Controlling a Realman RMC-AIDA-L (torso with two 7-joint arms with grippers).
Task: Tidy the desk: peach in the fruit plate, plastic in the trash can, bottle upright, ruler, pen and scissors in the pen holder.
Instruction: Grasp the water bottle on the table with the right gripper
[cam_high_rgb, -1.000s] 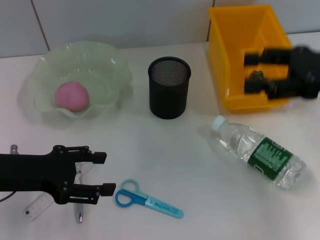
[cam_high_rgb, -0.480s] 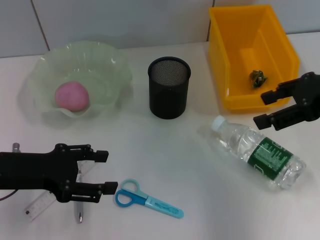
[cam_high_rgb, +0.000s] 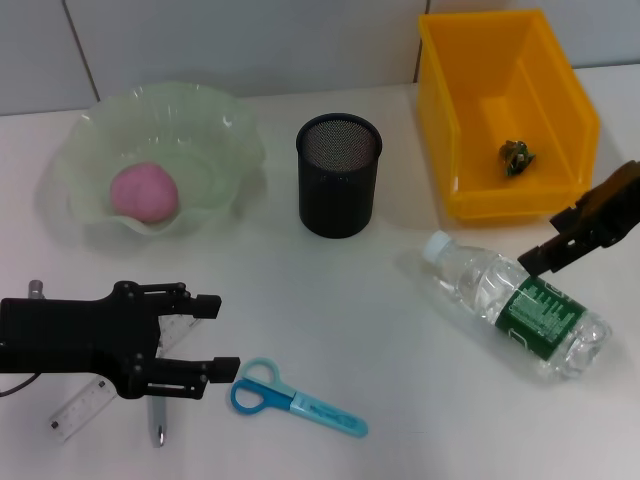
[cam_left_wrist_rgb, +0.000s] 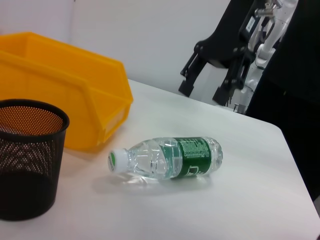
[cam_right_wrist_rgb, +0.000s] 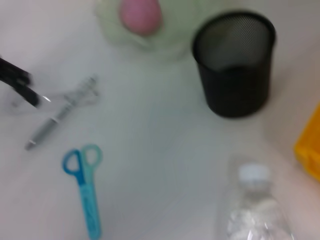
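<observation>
Peach (cam_high_rgb: 144, 193) sits plated, plastic (cam_high_rgb: 516, 155) binned; bottle (cam_high_rgb: 515, 304) lies flat at four o'clock. I see left gripper (cam_high_rgb: 210, 335) and right gripper (cam_high_rgb: 560, 240) jaws spread, empty.

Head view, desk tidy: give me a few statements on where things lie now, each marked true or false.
1. The peach lies in the plate. True.
2. The bottle stands upright. False: it lies on its side.
3. The scissors are in the holder. False: they lie on the desk.
4. The left pincer is open above the ruler and pen. True.
5. The bin holds a small scrap. True.
</observation>
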